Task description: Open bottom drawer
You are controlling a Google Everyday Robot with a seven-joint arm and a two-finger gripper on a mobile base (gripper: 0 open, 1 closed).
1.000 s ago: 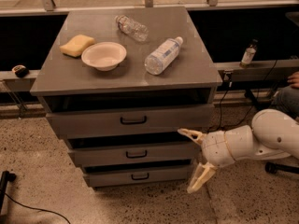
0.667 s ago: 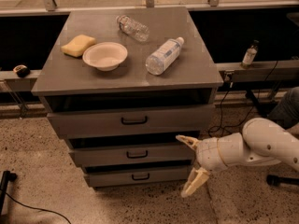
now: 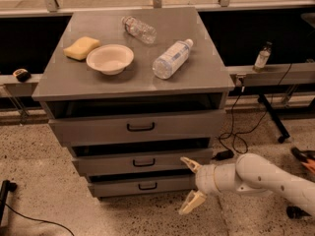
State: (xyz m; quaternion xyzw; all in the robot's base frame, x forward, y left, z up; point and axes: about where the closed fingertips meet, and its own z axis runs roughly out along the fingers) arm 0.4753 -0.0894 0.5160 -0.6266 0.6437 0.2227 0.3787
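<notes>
The bottom drawer is the lowest and narrowest grey front of the cabinet, with a small black loop handle at its centre. It sits nearly flush under the middle drawer. My gripper is low at the right of the cabinet, on a white arm coming in from the lower right. Its two cream fingers are spread wide apart, one fingertip by the middle drawer's right end and the other near the floor. It holds nothing and sits right of the bottom handle.
The top drawer is the widest front. On the cabinet top lie a yellow sponge, a white bowl and two plastic bottles. A small bottle stands on a rail at right. Cables lie on the speckled floor.
My gripper and arm have moved left and lower, closer to the right end of the lower drawers. The drawers have not moved.
</notes>
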